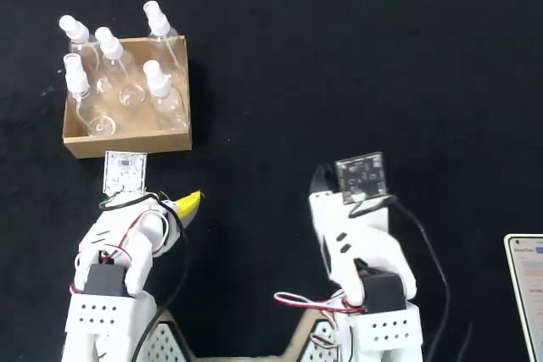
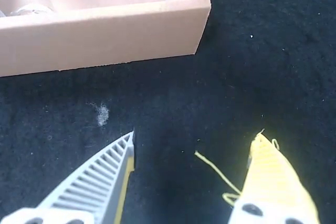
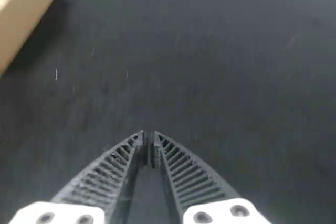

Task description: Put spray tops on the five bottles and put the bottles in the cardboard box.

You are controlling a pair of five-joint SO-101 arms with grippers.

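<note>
Several clear bottles point(image 1: 127, 78) with white spray tops stand upright in the cardboard box point(image 1: 127, 141) at the far left of the black table. My left gripper point(image 2: 194, 145) is open just in front of the box's near wall point(image 2: 105, 35), with nothing between its grey and yellow fingers. Its yellow fingertip point(image 1: 188, 203) shows from above beside the left arm. My right gripper point(image 3: 148, 139) is shut and empty over bare black cloth near the table's front middle. A corner of the box point(image 3: 23, 11) shows far off in the right wrist view.
A white device with a screen point(image 1: 528, 290) lies at the table's right edge. Cables trail behind both arm bases point(image 1: 322, 301).
</note>
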